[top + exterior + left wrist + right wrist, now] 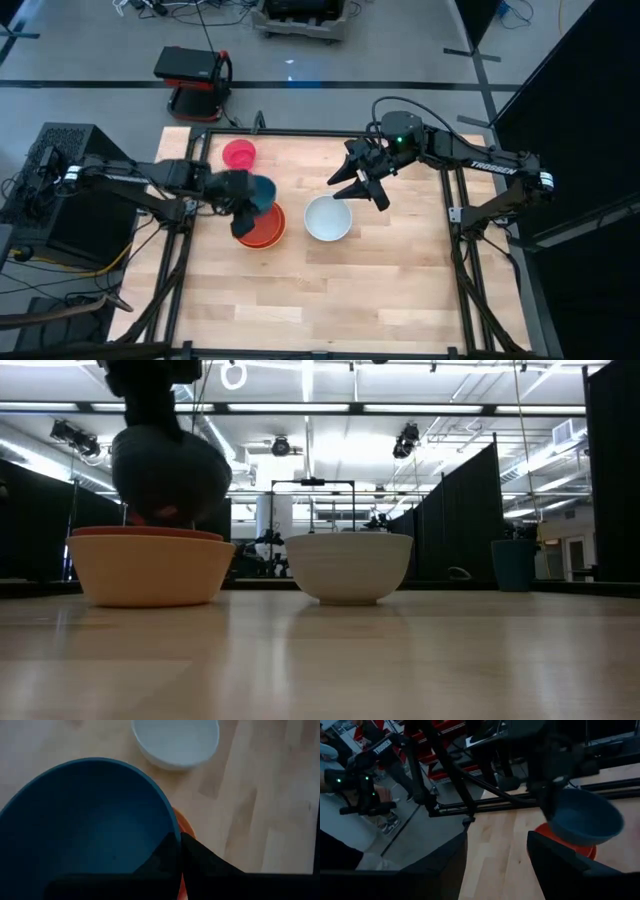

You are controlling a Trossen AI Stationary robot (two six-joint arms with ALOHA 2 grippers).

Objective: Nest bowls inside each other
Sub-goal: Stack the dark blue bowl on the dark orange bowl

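The light wooden table (400, 290) is shown from above. A red plastic bowl (268, 232) is seen nested in an orange bowl (150, 568). Above them, a teal-blue round bowl (85, 825) is pinched at its rim by the closed left gripper (243, 222). Beside them a pale white bowl (328, 218) is set, with the right gripper (362, 186) half open and empty above. A small pink bowl (239, 154) is placed farther back.
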